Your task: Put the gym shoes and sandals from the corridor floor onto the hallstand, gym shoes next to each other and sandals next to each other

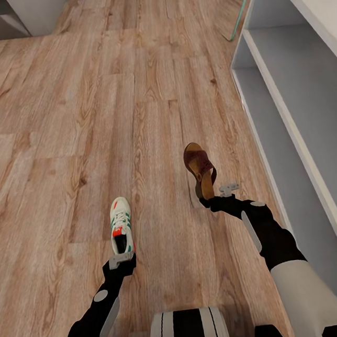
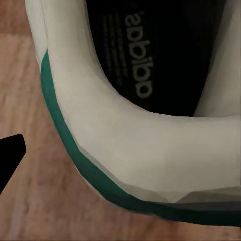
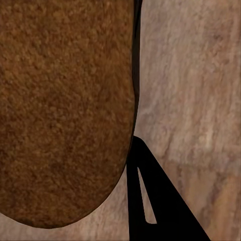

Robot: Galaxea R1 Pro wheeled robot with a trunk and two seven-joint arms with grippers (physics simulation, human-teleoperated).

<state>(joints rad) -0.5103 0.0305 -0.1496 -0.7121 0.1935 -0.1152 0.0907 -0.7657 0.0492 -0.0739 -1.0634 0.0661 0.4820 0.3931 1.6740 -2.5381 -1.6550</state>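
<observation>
Grippers at two shoes — left (image 1: 125, 257) open around the white green-striped sneaker (image 1: 121, 224), right (image 1: 206, 198) clamping the maroon leather sandal (image 1: 199, 167); white shelved hallstand (image 1: 300, 120) at three o'clock shows nothing placed yet.

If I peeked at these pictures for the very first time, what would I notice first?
You'd spot two shoes: a white gym shoe with green stripes on the wooden floor at the open left gripper, and a brown sandal held in the right gripper. A big white hallstand stands along the right side, its shelves bare.
</observation>
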